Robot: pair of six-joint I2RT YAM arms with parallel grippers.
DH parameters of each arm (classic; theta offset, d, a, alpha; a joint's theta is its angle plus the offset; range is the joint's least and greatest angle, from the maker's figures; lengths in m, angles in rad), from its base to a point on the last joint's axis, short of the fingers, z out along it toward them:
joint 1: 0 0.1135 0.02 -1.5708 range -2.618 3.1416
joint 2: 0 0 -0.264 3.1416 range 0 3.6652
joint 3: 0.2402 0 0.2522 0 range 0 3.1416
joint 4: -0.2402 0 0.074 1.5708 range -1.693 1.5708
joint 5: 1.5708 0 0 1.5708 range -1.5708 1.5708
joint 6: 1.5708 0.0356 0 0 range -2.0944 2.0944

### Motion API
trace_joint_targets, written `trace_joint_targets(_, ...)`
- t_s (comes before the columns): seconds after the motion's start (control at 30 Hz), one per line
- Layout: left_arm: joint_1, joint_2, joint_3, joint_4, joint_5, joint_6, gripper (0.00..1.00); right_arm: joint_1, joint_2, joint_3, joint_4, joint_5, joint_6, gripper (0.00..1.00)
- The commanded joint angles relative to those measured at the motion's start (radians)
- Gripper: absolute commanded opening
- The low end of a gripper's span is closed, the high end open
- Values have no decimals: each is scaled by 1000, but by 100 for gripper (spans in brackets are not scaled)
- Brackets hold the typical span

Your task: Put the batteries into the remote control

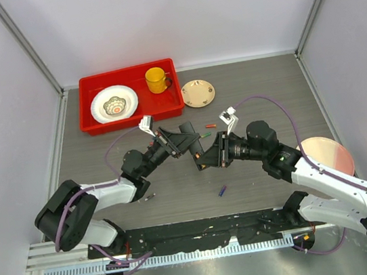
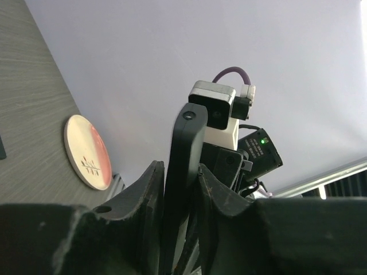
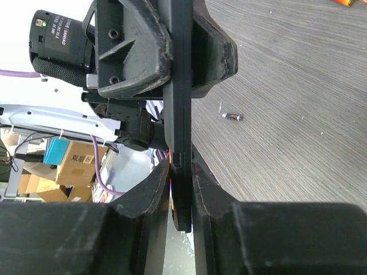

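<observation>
While both arms are meeting above the middle of the tabletop (image 1: 252, 93), the left end effector (image 2: 181, 177) is holding its fingers around one end of the remote (image 2: 186, 132) and the right end effector (image 3: 182, 183) is pinching the other end, so the black bar is hanging between them, clear of the surface. At the far left a red tray (image 1: 126, 70) is holding a white dish (image 1: 114, 103) and a yellow mug (image 1: 156, 80), the mug standing upright in the tray's right half. A beige saucer (image 1: 198, 93) is lying just beside the tray's right end, and a pink plate (image 1: 324, 157) is sitting at the right, partly under the right arm. A red battery (image 1: 210, 126) and a green battery (image 1: 205, 134) are lying close together just beyond the end effectors, a blue battery (image 1: 222, 190) is lying nearer the bases, and a dark battery (image 1: 149, 197) is resting near the left arm. The tabletop is showing grey wood grain, and pale walls (image 1: 173, 16) are enclosing it on three sides.
</observation>
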Motion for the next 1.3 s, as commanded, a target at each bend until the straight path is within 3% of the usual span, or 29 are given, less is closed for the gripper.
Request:
trace_joint_targets(0.0, 3, 17, 34, 269, 57, -34, 33, 3, -1, 40, -36, -27, -51, 1)
trace_joint_targets(0.1, 4, 40, 41, 269, 99, -52, 37, 3, -4, 48, -49, -29, -66, 1)
trace_joint_targets(0.27, 3, 63, 60, 267, 157, -78, 35, 1, -8, 51, -56, -32, -80, 1)
trace_joint_targets(0.47, -2, 65, 66, 269, 220, -83, 22, -2, -11, 56, -56, -35, -91, 1)
trace_joint_targets(0.63, -13, 69, 69, 269, 255, -88, 17, -8, -7, 63, -58, -38, -105, 1)
trace_joint_targets(0.73, -22, 79, 81, 267, 269, -86, 0, -9, -2, 69, -58, -37, -106, 1)
trace_joint_targets(1.17, -89, 82, 27, 267, 65, -22, 0, -11, 5, 46, 2, 49, -34, 1)
trace_joint_targets(1.27, -100, 80, 15, 267, 31, -12, 0, -9, 36, 54, 6, 43, -27, 5)
